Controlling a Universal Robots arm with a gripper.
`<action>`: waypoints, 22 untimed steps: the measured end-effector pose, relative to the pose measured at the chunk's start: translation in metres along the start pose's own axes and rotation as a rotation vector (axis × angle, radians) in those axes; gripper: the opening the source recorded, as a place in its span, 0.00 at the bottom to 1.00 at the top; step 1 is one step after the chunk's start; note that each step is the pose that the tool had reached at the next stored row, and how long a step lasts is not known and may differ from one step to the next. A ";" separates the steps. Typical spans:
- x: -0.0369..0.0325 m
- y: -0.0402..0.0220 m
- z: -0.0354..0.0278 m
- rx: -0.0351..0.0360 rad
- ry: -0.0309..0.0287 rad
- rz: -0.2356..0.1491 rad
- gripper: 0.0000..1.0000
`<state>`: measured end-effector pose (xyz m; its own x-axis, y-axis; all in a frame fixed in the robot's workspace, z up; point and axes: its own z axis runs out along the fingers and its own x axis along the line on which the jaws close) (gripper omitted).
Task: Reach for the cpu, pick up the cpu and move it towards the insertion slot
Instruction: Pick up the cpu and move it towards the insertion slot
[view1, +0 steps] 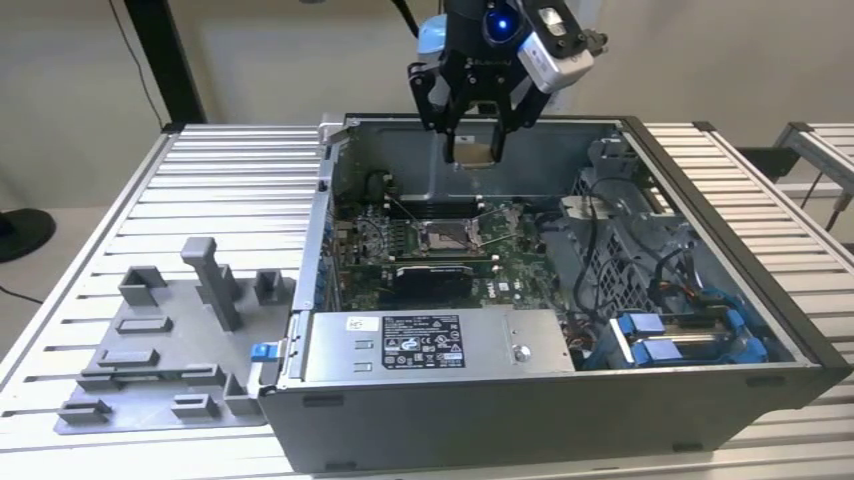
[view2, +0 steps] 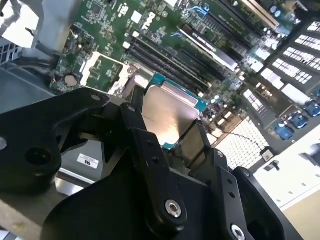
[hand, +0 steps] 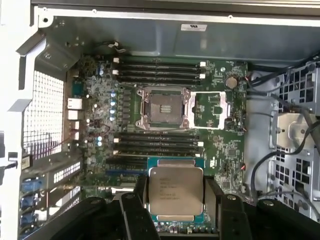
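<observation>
We had the chip (hand: 176, 193) gripped between our fingers (hand: 134, 210) — lifted, hanging above the open computer case (view1: 747, 290), its socket (hand: 163, 108) unfilled.

- The cpu (hand: 176, 192) has a silvery-grey face with a teal-green rim.
- The gripper (hand: 175, 210) is black.
- The circuit board (hand: 220, 145) is green; the insertion slot (hand: 163, 109) has a shiny metal frame around a dark grey centre.
- The computer case (view1: 534, 420) is dark grey.
- The fixture blocks (view1: 174, 340) at the worktop's (view1: 227, 190) near corner are plain grey; the worktop is ribbed silver.
</observation>
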<state>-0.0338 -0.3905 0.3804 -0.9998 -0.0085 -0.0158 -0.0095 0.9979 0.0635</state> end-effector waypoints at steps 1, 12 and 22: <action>0.0000 0.0038 0.0016 -0.0003 -0.0001 0.000 0.00; -0.0004 0.0488 0.0152 -0.0021 -0.0003 0.000 0.00; -0.0007 0.0669 0.0225 -0.0043 -0.0006 0.006 0.00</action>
<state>-0.0333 -0.3224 0.3623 -0.9999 -0.0026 -0.0161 -0.0037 0.9977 0.0679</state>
